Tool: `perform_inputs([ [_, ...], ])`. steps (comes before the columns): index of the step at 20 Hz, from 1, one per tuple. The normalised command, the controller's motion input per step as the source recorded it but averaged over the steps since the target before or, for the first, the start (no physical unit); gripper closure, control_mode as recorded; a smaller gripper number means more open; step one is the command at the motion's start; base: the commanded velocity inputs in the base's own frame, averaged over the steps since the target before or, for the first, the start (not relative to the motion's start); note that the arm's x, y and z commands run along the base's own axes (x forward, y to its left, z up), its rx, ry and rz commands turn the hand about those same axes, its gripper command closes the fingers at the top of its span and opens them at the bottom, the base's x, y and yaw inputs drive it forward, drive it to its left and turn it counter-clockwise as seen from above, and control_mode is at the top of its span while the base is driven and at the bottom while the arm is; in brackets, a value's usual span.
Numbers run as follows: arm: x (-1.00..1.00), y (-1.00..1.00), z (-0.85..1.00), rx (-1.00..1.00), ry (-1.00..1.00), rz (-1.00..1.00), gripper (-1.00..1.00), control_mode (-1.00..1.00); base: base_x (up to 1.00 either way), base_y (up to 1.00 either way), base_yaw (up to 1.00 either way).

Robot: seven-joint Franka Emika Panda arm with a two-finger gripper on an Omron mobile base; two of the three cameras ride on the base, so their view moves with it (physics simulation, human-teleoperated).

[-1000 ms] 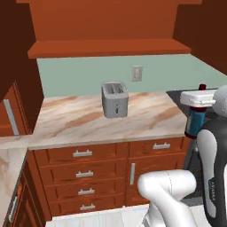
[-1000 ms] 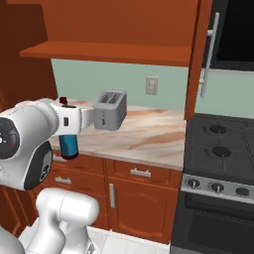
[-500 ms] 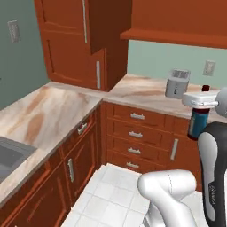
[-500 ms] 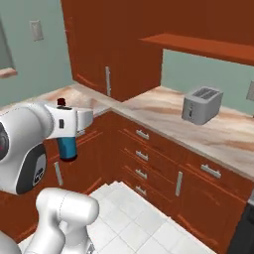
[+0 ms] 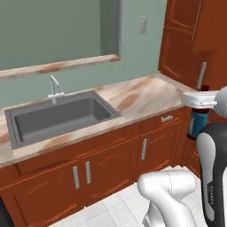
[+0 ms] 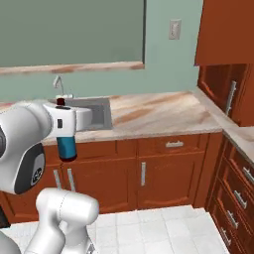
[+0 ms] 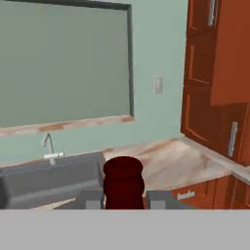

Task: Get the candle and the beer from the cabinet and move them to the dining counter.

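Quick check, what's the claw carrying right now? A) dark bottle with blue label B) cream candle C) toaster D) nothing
A: the claw is shut on the beer, whose blue label hangs below the hand in the right base view and whose dark top sits between the fingertips in the hand view.

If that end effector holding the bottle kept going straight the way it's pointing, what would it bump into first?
Probably the marbled counter beside the sink, or the green wall behind it. The end effector, shut on the beer, points that way with nothing nearer; depth is hard to judge.
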Motion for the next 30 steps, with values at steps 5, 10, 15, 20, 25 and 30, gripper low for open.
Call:
perform_inputs([
  [5, 0.0, 0.0, 0.0, 0.0, 0.0, 0.0, 1.0, 1.0, -0.16, 0.17, 1.0],
  [10, 0.0, 0.0, 0.0, 0.0, 0.0, 0.0, 1.0, 1.0, -0.2, 0.8, 0.79],
  [15, 0.0, 0.0, 0.0, 0.0, 0.0, 0.0, 1.0, 1.0, 0.06, 1.0, 0.31],
  [20, 0.0, 0.0, 0.0, 0.0, 0.0, 0.0, 1.0, 1.0, 0.69, 1.0, 0.02],
  [25, 0.0, 0.0, 0.0, 0.0, 0.0, 0.0, 1.0, 1.0, 0.99, 1.0, 0.0],
  [30, 0.0, 0.0, 0.0, 0.0, 0.0, 0.0, 1.0, 1.0, 1.0, 1.0, 0.0],
])
